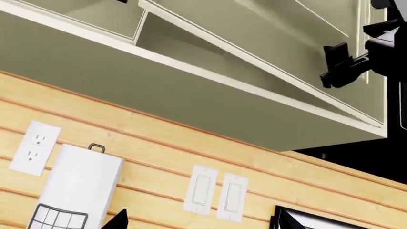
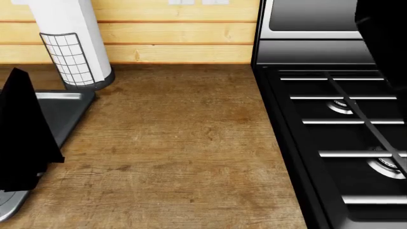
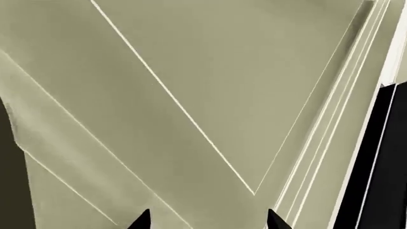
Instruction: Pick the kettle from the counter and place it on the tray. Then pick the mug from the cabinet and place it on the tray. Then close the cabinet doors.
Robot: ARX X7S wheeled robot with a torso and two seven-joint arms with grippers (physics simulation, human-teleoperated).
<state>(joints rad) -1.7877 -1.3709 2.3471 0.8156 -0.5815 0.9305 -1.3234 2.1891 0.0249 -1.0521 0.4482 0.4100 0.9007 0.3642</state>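
One tray point(image 2: 64, 107) at nine o'clock on your desk point(image 2: 184, 143), one paper roll point(image 2: 70, 38) behind; right fingers point(image 3: 141, 220) spread, empty, facing one cabinet door point(image 3: 210, 81); left fingers: can't tell.

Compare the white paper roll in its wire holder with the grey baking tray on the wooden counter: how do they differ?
The paper roll stands upright, a tall white cylinder; the tray lies flat, wide and dark grey with a silver rim. The roll stands against the plank wall; the tray lies nearer the front, partly hidden by a black arm part. Both rest on the counter.
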